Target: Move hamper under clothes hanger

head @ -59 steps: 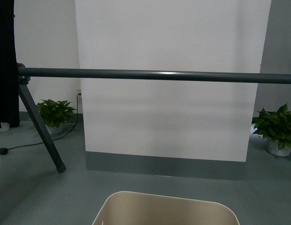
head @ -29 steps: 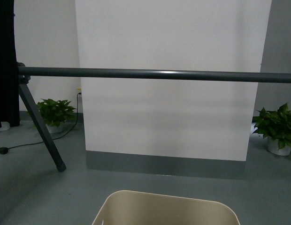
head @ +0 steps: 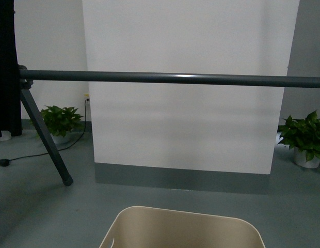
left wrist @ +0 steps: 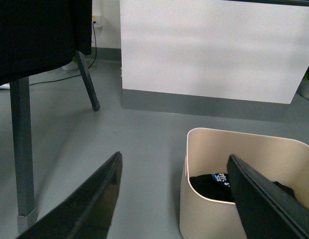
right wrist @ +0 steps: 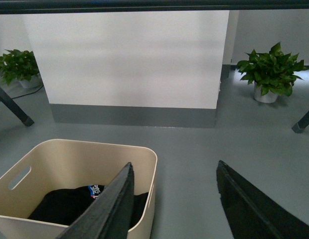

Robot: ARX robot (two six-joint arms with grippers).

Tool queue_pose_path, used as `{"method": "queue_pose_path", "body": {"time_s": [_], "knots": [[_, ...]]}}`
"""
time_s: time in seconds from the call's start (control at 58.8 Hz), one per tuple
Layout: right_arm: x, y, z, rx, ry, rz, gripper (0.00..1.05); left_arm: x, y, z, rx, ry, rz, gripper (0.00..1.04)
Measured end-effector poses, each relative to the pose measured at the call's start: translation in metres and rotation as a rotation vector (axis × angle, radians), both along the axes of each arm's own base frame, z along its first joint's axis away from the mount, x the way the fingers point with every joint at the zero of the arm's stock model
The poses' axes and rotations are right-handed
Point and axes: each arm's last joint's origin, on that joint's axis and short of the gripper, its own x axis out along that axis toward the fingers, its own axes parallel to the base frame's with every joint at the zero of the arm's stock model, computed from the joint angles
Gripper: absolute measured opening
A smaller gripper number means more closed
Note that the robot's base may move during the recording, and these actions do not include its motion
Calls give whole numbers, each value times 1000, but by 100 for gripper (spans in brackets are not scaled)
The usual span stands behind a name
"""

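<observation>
- A grey-green floor (head: 41,206) runs back to a wide white wall panel (head: 188,119) with a dark grey band along its base
- The clothes hanger (head: 170,78) spans the front view with its long dark bar, one splayed leg coming down to a capped foot on the left
- The hamper (head: 181,230), beige with a rolled rim, stands on the floor just short of the bar, with dark clothing (right wrist: 70,201) lying inside
- Potted green plants sit at either side by the wall, one on the left (head: 59,121) and one on the right (head: 303,139)
- The left gripper (left wrist: 174,199) has its jaws spread wide over the hamper's near wall, holding nothing
- The right gripper (right wrist: 174,199) is likewise spread wide beside the hamper's rim, empty
- A black cable (head: 41,152) trails across the floor at the left
</observation>
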Motion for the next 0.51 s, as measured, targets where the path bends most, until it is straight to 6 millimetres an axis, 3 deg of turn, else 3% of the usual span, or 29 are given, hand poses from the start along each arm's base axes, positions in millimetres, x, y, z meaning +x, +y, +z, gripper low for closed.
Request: {"method": "queue_pose_path", "body": {"time_s": [0.17, 0.255, 0.51], "knots": [[0, 0, 0, 0, 0, 0, 87, 0, 0, 0, 0, 0, 0, 97], [0, 0, 0, 1, 0, 0, 99, 0, 0, 0, 0, 0, 0, 98], [0, 0, 0, 0, 0, 0, 97, 0, 0, 0, 1, 0, 0, 98]]}}
